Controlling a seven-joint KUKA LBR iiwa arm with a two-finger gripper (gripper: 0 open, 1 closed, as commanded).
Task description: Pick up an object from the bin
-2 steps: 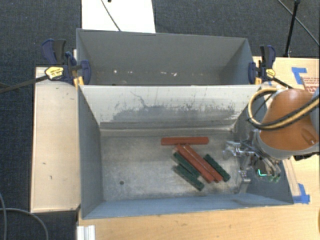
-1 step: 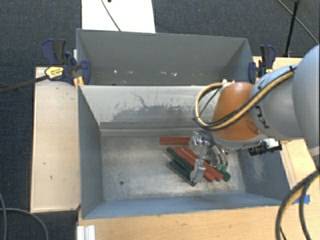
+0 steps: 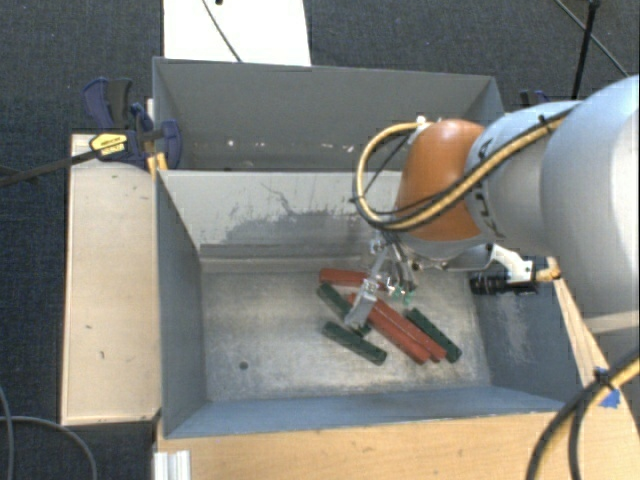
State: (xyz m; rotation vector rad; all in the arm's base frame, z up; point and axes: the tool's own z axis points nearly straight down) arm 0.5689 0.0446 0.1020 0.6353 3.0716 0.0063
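**Camera view: claw low over a small heap of bars in the bin**

The arm (image 3: pixel 560 188) comes in from the right edge of the grey metal bin (image 3: pixel 180 298), its wrist under an orange cover (image 3: pixel 440 183) with looped cables (image 3: pixel 366 173). The gripper (image 3: pixel 362 308) hangs low over the bin floor, a little right of its middle and nearer the back wall than the front edge. It sits right on top of a small heap of flat bars. Whether the claw is released or clenched cannot be told here, and no bar is plainly seen in its grasp.

Directly below the claw lies a long red-brown bar (image 3: pixel 405 335), running slantwise toward the front right corner. A dark green bar (image 3: pixel 354 342) lies just in front of it, angled across the floor. Another dark green bar (image 3: pixel 433 334) lies along the red-brown one's right side, touching it. Behind the claw a second red-brown bar (image 3: pixel 343 278) lies roughly parallel to the back wall, with a dark green bar (image 3: pixel 333 296) just beside it.
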